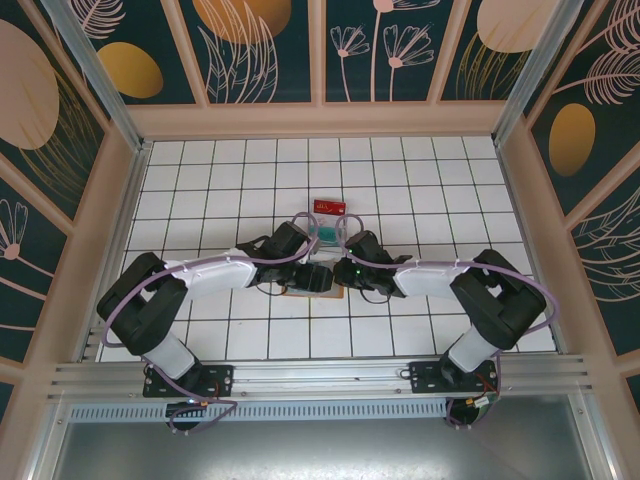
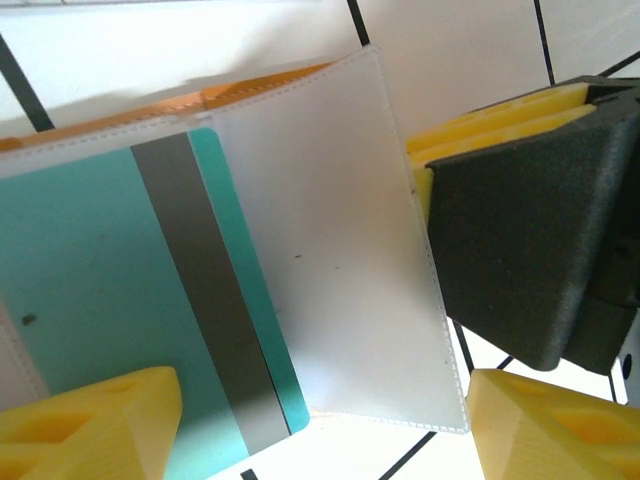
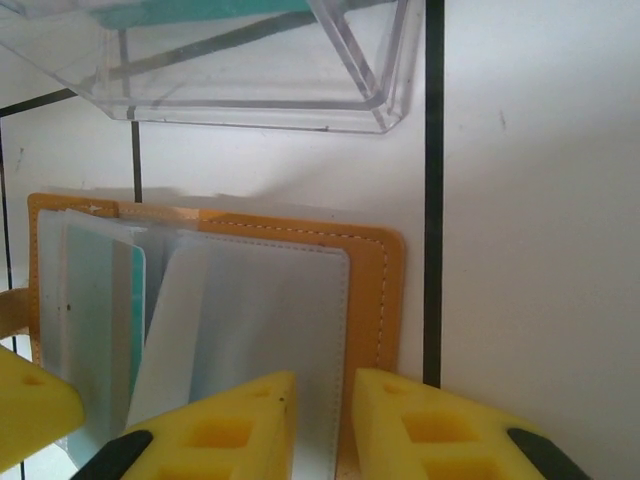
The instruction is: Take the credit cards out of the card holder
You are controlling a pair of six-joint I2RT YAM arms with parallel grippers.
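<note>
Card holder lying open on counter. Left fingers standing wide, one over its teal card, the other past the pale flap, card's long axis pointing away from them. Right fingers sitting narrow at holder's near edge, grip unclear.

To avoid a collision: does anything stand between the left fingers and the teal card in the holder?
Nothing solid shows. The left fingers are at the teal card, the pale flap beside it. A clear sleeve may cover it.
</note>
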